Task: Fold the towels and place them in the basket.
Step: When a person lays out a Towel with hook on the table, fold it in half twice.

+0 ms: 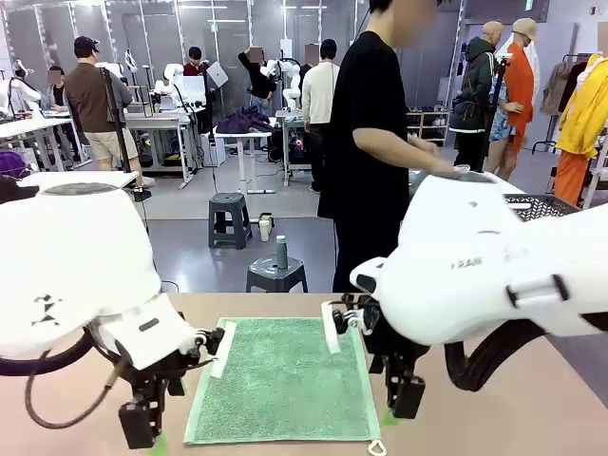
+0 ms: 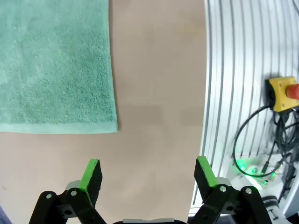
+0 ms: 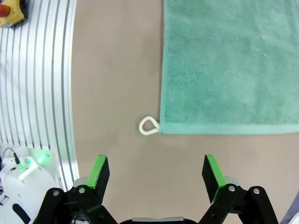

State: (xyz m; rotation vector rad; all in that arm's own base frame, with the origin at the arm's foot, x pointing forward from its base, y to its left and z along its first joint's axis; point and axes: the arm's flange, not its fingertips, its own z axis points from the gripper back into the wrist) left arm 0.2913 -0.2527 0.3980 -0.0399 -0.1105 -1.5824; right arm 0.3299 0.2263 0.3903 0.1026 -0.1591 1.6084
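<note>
Two claws low over the tan surface [image 1: 532, 408], both spread wide, nothing between the green pads. At the left claw [image 2: 147, 170]: mint-green towel [image 2: 51, 60] lying flat ahead and off to its left in the left wrist view, near corner just beyond the left-hand finger, not touching; bare surface straight ahead between the fingers; ridged metal rail [image 2: 233, 93] with yellow stop button [image 2: 282, 93] off to its right. At the right claw [image 3: 156, 168]: same towel ahead and to its right in the right wrist view, hemmed edge running across just beyond the fingertips, small white loop [image 3: 148, 125] at the towel corner directly ahead, apart from both pads. Seen from the front, towel spread open and unfolded between the two claws. Beyond the right claw, dark mesh basket [image 1: 541, 204], partly hidden behind the right arm, near the person [image 1: 370, 142] at the far side.
</note>
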